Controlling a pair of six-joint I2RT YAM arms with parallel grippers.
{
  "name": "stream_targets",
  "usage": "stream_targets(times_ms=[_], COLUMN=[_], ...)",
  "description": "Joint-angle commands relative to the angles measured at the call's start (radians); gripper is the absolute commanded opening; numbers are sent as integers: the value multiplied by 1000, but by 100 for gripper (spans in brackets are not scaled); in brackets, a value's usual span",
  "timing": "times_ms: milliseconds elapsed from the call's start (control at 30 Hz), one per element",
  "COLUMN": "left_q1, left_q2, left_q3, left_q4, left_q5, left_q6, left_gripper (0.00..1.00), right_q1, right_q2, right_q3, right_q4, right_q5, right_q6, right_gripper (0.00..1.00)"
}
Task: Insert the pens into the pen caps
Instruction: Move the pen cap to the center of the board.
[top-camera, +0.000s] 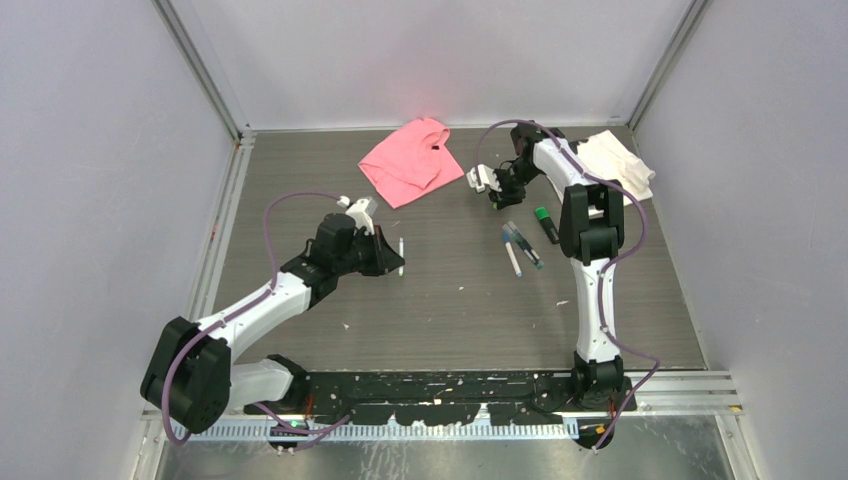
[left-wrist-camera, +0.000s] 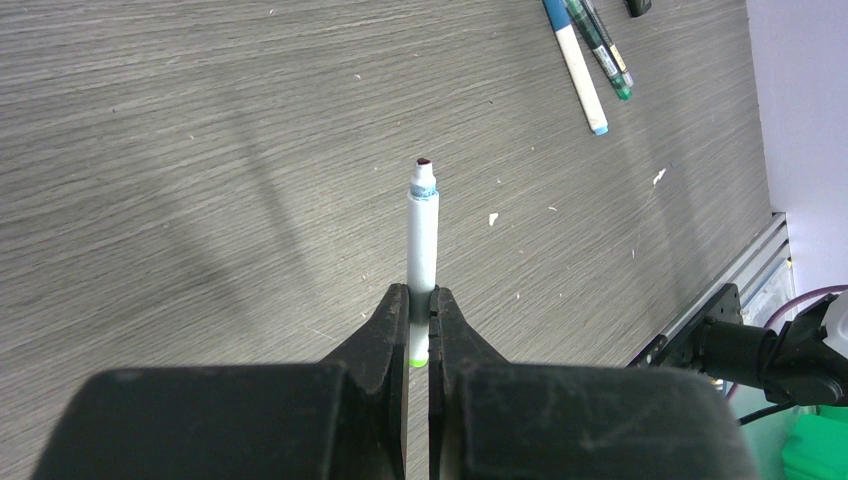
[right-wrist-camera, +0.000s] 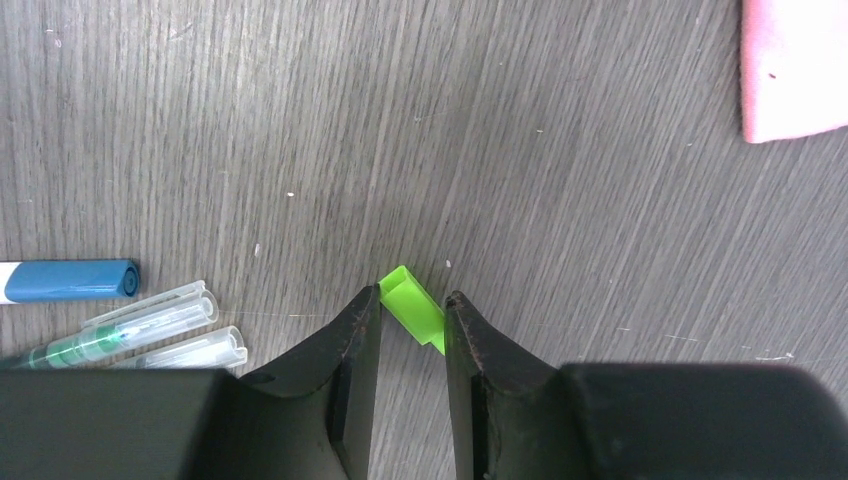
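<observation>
My left gripper (left-wrist-camera: 421, 300) is shut on a white-bodied pen (left-wrist-camera: 423, 250) with a green rear end. The pen points away from the wrist, its uncapped dark tip above the table. In the top view this pen (top-camera: 401, 257) sticks out of the left gripper (top-camera: 392, 258) at mid-table. A bright green pen cap (right-wrist-camera: 415, 308) lies slanted on the table between the fingertips of my right gripper (right-wrist-camera: 412, 296). Both tips touch the cap, one on each side. In the top view the right gripper (top-camera: 495, 195) hangs low near the pink cloth.
Capped pens lie together right of centre (top-camera: 520, 245): a blue-capped one (right-wrist-camera: 70, 279) and two with clear caps (right-wrist-camera: 165, 315). A dark green marker (top-camera: 546, 224) lies beside the right arm. A pink cloth (top-camera: 410, 160) and a white cloth (top-camera: 617, 163) lie at the back.
</observation>
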Motion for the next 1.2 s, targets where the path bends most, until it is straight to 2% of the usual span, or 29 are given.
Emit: stream_targets(times_ms=[0, 200, 367, 533, 667, 733, 967, 1067, 1167], left_q1=[2, 2, 2, 2, 2, 2, 3, 3, 3], left_q2=[-27, -54, -101, -173, -239, -277, -429, -483, -517], left_q3=[34, 17, -21, -76, -113, -129, -205, -225, -246], left_q4=[37, 44, 46, 50, 40, 26, 11, 0, 1], left_q5=[9, 3, -28, -94, -148, -172, -243, -256, -247], left_q6=[0, -14, -34, -57, -74, -81, -139, -153, -168], left_gripper=[1, 1, 1, 1, 1, 1, 1, 1, 1], right_q1=[19, 59, 152, 319, 428, 463, 492, 487, 463], right_q2=[-29, -107, -243, -375, -382, -378, -346, -385, -409], right_q3=[-19, -98, -329, -561, -589, -583, -543, -519, -428], right_q4=[-21, 63, 262, 575, 703, 730, 718, 686, 524], right_q5=[-13, -74, -40, 143, 353, 420, 415, 352, 220], right_q6=[4, 193, 526, 918, 1250, 1371, 1564, 1588, 1520], right_gripper=[8, 8, 8, 8, 6, 9, 25, 31, 38])
